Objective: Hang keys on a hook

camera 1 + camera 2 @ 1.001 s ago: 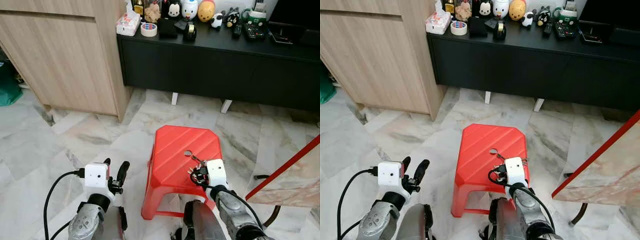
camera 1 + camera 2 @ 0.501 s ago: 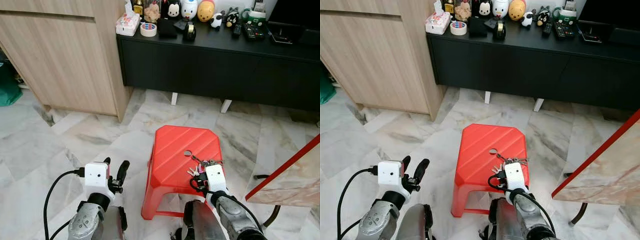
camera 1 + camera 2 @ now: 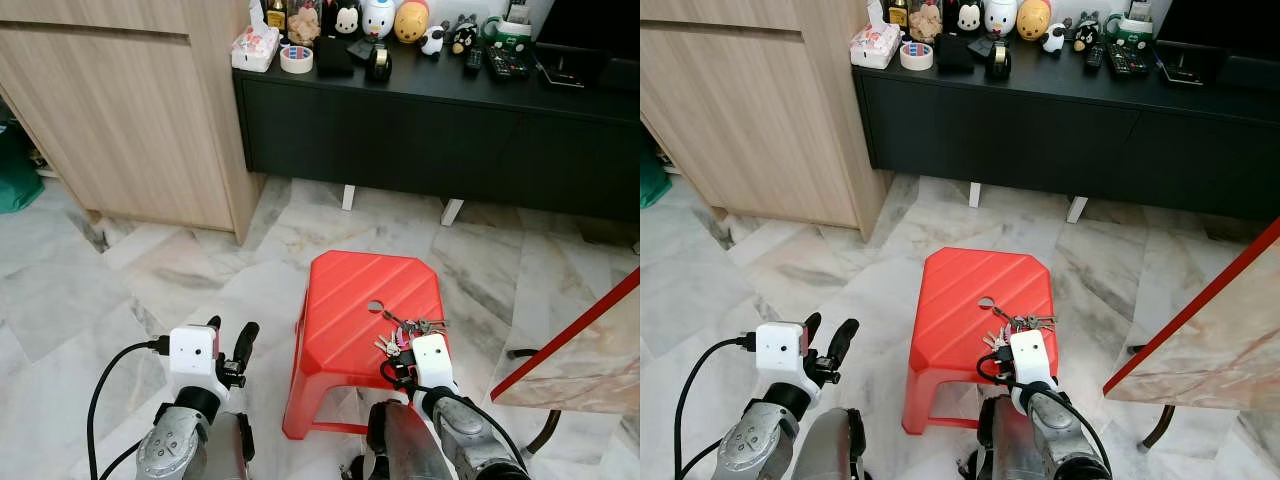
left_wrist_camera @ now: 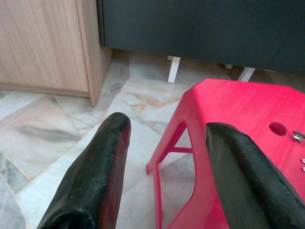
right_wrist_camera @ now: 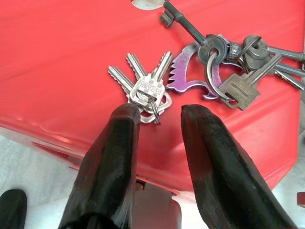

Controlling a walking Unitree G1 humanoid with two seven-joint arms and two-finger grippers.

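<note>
A bunch of keys lies on the near right part of a red plastic stool, close to its small round hole. In the right wrist view the bunch spreads out as silver keys on a ring, a purple toothed tag and more keys beyond. My right gripper hovers open at the stool's near edge. Its fingertips sit just short of the silver keys, with nothing between them. My left gripper stands open over the floor to the left of the stool, holding nothing.
A black sideboard along the back carries figurines, a tape roll and a tissue box. A wooden cabinet stands at the back left. A red-edged marble tabletop juts in at the right. Marble floor surrounds the stool.
My right gripper has drawn back toward me off the keys, which now lie uncovered on the stool. The left arm has not moved.
</note>
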